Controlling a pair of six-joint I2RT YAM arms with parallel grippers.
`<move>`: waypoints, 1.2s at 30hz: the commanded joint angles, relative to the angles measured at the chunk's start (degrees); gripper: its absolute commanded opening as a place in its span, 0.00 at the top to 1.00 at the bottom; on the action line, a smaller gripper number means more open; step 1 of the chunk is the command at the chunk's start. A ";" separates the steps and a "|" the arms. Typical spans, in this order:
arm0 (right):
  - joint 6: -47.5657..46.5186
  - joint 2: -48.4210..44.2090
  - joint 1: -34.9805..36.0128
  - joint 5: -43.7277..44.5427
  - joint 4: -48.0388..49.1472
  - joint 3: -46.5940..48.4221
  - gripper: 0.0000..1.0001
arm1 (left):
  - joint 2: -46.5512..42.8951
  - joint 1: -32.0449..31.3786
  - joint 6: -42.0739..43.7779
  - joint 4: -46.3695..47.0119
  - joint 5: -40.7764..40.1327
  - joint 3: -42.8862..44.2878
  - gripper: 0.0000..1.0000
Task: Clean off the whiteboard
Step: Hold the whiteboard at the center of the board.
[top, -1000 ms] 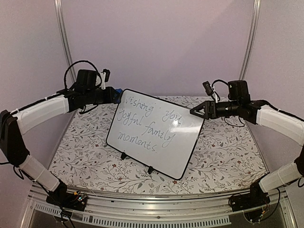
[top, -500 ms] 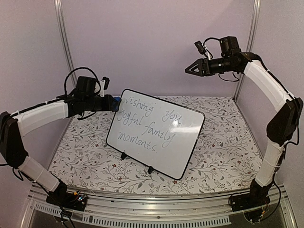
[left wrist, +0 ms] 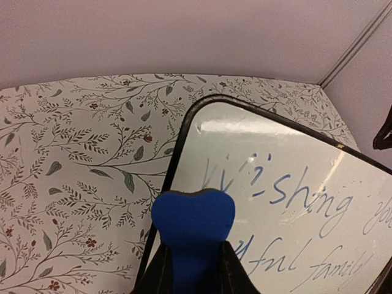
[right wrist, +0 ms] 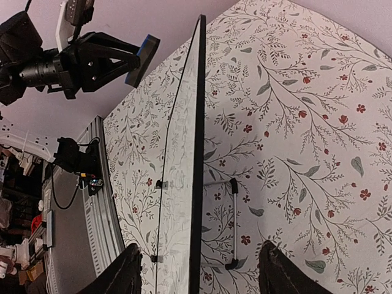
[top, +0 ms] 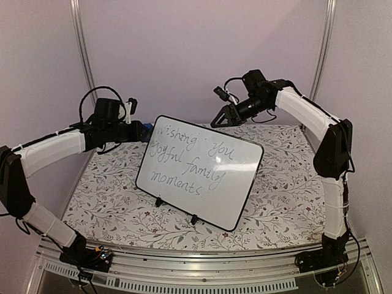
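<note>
The whiteboard (top: 202, 174) stands tilted on small black feet mid-table, with grey handwriting across its face. My left gripper (top: 142, 131) is shut on a blue eraser (left wrist: 193, 223), which sits at the board's top left corner (left wrist: 202, 107), over the first written letters. Whether the eraser touches the board I cannot tell. My right gripper (top: 215, 121) hangs open just above and behind the board's top edge. In the right wrist view the board (right wrist: 197, 122) runs edge-on between the two spread fingers (right wrist: 125, 272), with nothing gripped. The eraser (right wrist: 142, 58) shows there too.
A floral cloth (top: 288, 196) covers the table. A wire prop stand (right wrist: 234, 223) sticks out behind the board. An aluminium rail (top: 202, 272) runs along the near edge, and metal posts (top: 81, 49) and walls close in the back and sides.
My right arm swung away from the board's right side and came leftward to hover over its top edge, jaws still open. The left gripper with the eraser barely shifted.
</note>
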 commanded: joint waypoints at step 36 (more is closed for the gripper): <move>4.23 -7.88 5.72 2.94 -0.95 -8.17 1.00 | 0.18 3.74 8.46 7.27 14.21 0.47 1.00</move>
